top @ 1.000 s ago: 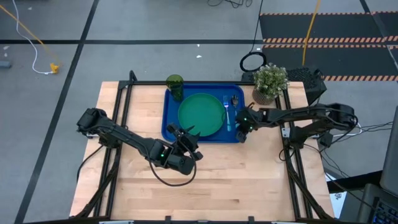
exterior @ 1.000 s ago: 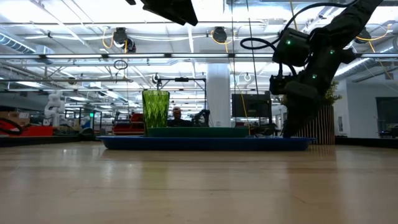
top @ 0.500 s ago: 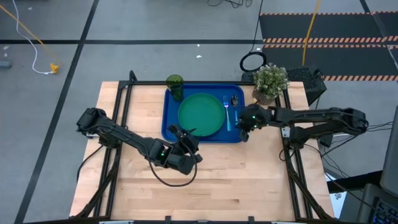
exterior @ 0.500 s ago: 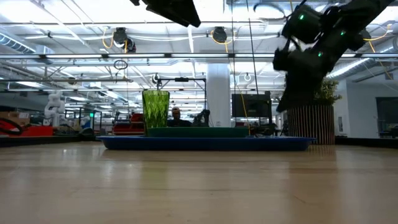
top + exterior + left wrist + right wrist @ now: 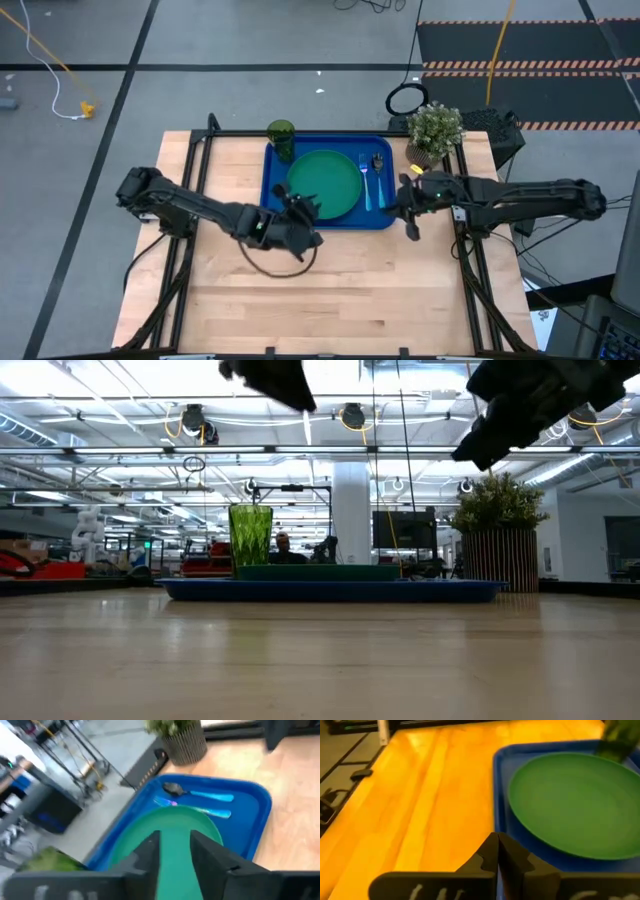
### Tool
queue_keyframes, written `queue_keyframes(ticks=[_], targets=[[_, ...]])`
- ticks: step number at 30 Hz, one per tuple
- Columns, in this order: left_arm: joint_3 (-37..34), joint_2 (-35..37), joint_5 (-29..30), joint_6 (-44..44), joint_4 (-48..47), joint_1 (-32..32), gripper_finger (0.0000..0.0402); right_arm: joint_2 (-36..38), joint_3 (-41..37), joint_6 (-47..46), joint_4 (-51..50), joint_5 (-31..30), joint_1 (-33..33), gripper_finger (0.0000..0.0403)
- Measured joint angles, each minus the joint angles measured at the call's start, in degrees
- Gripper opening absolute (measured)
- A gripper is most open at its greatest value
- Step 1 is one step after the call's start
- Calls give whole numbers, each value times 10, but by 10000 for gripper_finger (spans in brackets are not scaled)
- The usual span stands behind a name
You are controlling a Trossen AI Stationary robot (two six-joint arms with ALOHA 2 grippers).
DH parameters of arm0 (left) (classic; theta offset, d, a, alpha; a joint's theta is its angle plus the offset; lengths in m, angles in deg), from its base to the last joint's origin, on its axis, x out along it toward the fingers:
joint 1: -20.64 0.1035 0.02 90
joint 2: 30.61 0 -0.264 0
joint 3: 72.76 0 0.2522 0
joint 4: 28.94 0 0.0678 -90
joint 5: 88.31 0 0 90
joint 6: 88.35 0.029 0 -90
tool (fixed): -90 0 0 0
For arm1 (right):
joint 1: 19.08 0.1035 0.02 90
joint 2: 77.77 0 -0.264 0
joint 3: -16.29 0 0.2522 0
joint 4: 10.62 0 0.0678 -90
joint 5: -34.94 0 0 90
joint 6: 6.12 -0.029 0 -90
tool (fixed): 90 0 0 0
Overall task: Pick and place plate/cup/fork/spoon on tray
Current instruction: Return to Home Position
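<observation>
The blue tray (image 5: 275, 195) lies at the table's far middle. On it rest the green plate (image 5: 323, 183), the dark-green cup (image 5: 281, 137) upright at its far left corner, and the fork (image 5: 366, 184) and spoon (image 5: 379, 172) side by side right of the plate. My left gripper (image 5: 175, 852) hovers open above the plate's near left rim, with nothing between its fingers. My right gripper (image 5: 497, 854) is shut and empty, raised above the table just off the tray's near right corner (image 5: 388, 222).
A potted plant (image 5: 433, 132) stands at the far right, just past the tray's corner. Bare wood stretches across the table's near half (image 5: 330, 290). The dark table frame (image 5: 190, 180) runs along both sides.
My right gripper has risen from the tray's right side, beside the fork and spoon, turning as it went. My left gripper has shifted a little toward the far edge, over the plate's rim.
</observation>
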Motion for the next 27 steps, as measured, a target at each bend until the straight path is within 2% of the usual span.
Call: queue_keyframes(ticks=[3,9,17,22,27], targets=[[-31,-3,-35,0,48,15,69,11,0,12,-2,0,21,0],[-64,-2,-53,26,106,17,7,17,0,56,-3,0,62,0],[-92,-2,-94,27,109,25,13,16,0,92,4,-1,108,0],[-133,5,-95,22,133,42,5,17,0,157,15,-19,119,0],[-163,9,-125,13,166,54,12,21,-1,229,52,-17,119,0]])
